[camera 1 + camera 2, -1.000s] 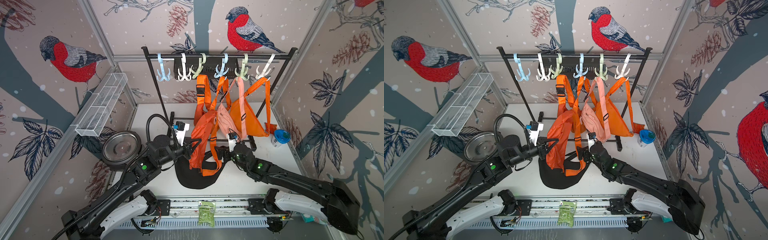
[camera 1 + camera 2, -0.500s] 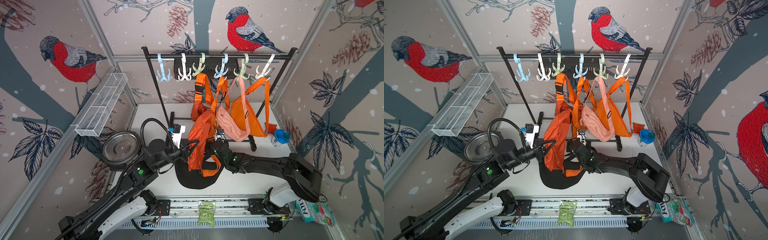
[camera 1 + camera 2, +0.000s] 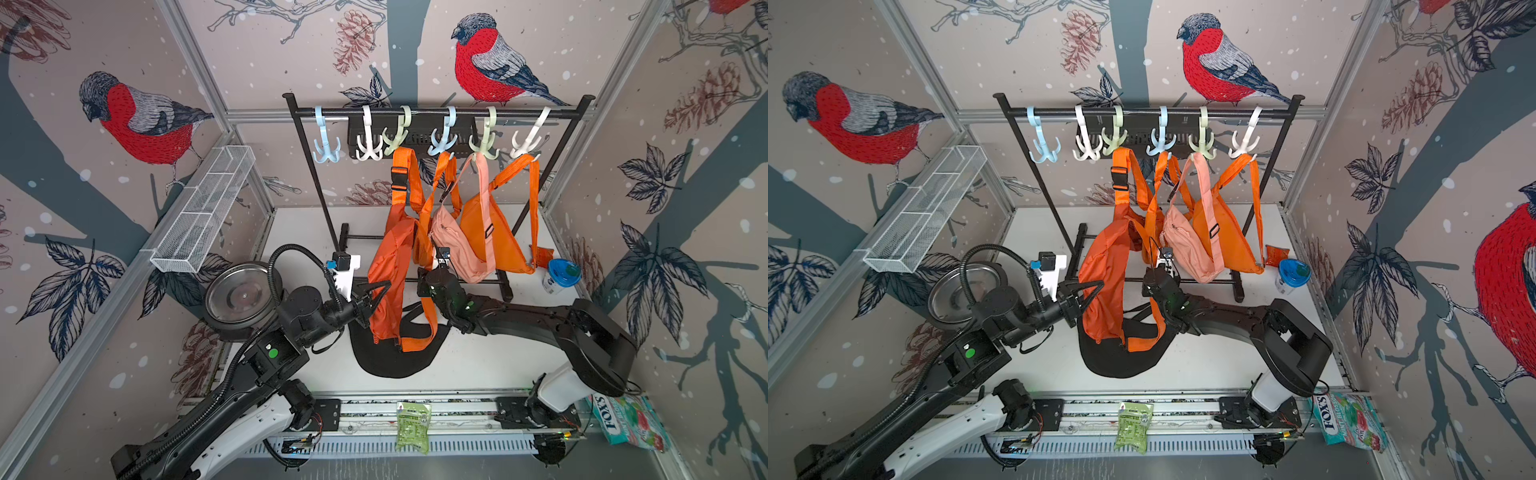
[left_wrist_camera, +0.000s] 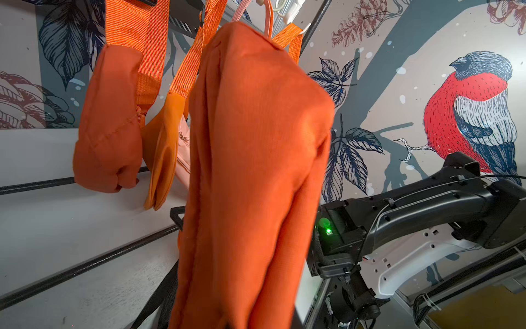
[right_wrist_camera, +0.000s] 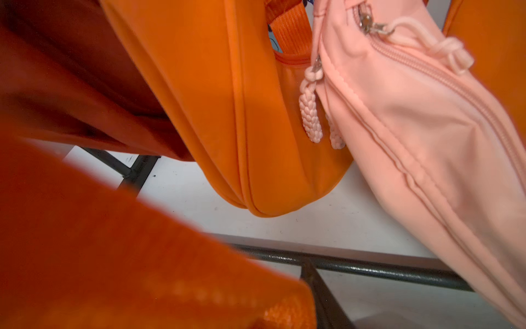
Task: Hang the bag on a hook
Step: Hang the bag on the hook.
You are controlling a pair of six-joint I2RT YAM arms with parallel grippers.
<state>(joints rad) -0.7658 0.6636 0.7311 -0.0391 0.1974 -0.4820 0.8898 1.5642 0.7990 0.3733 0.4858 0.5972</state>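
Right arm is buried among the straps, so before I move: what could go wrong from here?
The right gripper sits among hanging straps beside the pink bag; backing out could snag one and drag a bag off its hook. The left gripper is shut on the orange bag, hung from a green hook; pulling sideways might slip that strap off.

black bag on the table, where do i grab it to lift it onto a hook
The black bag lies flat, so grip its strap at the far edge, from the right hand side; the orange bag covers the other.
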